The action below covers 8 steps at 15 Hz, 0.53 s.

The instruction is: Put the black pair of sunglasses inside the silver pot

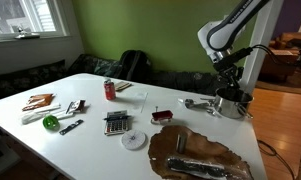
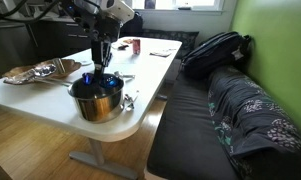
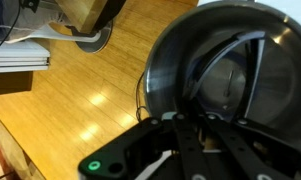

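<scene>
The silver pot [image 1: 230, 104] stands at the table's end near the edge, its long handle pointing toward the table's middle. It also shows in an exterior view [image 2: 97, 100] and fills about the right half of the wrist view [image 3: 155, 70]. My gripper [image 1: 230, 86] [image 2: 100, 62] hangs straight over the pot's opening, fingertips at about rim height. In the wrist view the jaws [image 3: 195, 120] look drawn together. Thin black curved pieces, the black pair of sunglasses [image 3: 215, 65], reach from them down into the pot. The sunglasses are too small to make out in one exterior view.
On the table lie a grey-black calculator [image 1: 115, 122], a red can [image 1: 109, 90], a small dark red box [image 1: 162, 116], a white disc [image 1: 135, 140] and a brown leather-like sheet [image 1: 200, 152]. A couch with a black backpack [image 2: 215, 50] runs beside the table. Wooden floor lies below the pot's edge.
</scene>
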### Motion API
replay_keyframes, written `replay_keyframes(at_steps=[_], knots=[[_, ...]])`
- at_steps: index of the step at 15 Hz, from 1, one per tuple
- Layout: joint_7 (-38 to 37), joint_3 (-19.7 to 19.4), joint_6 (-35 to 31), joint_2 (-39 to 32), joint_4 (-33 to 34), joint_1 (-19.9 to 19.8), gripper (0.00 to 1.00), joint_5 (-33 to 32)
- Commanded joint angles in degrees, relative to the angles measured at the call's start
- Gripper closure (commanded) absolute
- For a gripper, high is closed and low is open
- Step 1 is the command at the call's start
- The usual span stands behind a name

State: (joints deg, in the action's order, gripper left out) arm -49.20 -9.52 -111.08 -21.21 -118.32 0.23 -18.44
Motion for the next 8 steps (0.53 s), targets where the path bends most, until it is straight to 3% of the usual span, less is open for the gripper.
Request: replay_keyframes(at_steps=[1,2,8], knots=[[1.08,0.56,-1.13,-3.02,1.56,-0.27,0.98,0.98],[0.91,0.50,-1.08,-3.41,1.65,-0.10,0.70,0.76],[1.86,0.40,-1.36,0.66,-0.39,0.07,0.27,0.19]])
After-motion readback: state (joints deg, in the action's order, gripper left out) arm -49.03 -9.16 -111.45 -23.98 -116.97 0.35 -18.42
